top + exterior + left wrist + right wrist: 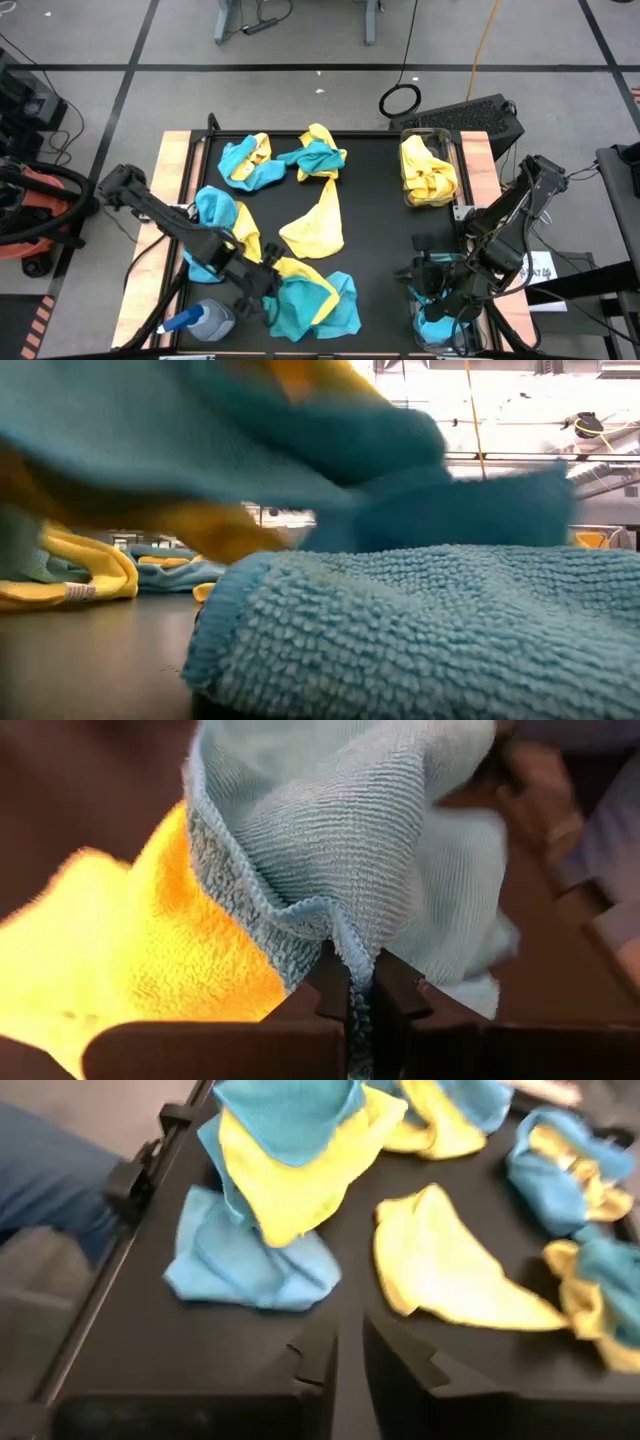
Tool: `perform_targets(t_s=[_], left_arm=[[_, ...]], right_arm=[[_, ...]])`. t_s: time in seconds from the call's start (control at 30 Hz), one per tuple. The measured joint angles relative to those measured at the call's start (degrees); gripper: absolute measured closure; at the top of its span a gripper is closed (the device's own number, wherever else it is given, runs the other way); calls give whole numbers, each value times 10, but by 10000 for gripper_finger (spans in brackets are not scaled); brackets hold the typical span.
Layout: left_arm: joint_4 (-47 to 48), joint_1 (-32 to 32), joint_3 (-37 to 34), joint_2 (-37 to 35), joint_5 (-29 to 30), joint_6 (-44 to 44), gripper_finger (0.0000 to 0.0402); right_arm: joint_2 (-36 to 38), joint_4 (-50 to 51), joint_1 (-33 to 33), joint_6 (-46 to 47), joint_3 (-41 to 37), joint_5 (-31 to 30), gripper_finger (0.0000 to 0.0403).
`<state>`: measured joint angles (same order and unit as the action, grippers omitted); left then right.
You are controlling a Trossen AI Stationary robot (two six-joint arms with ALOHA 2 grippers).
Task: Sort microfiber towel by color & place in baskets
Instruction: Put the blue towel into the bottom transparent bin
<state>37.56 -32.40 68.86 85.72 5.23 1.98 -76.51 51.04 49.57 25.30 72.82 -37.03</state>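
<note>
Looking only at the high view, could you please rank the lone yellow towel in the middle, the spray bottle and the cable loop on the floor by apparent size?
1. Lone yellow towel, clearly largest.
2. Spray bottle.
3. Cable loop, smallest.

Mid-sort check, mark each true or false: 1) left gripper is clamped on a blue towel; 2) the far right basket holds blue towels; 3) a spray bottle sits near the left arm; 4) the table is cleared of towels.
1) True: the left gripper pinches a blue towel.
2) False: the far basket holds yellow towels.
3) True: the spray bottle lies at the table's near left corner.
4) False: several towels remain, including a lone yellow towel mid-table.
</note>
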Motion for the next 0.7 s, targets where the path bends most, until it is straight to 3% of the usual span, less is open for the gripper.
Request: perform_targets(t_s=[0.23,0.37,0.6,0.7], left_arm=[[-4,-8,1,-49,12,-10,387],[-13,-7,1,-38,14,-13,355],[-26,-4,0,2,33,-20,264],[-30,-2,0,17,34,-28,242]], right_arm=[[0,-75,-22,-24,-37,-24,251],[0,-95,-39,-27,-57,-20,208],[0,-112,-53,-44,-69,-16,192],[0,-117,-53,-49,-70,-16,197]])
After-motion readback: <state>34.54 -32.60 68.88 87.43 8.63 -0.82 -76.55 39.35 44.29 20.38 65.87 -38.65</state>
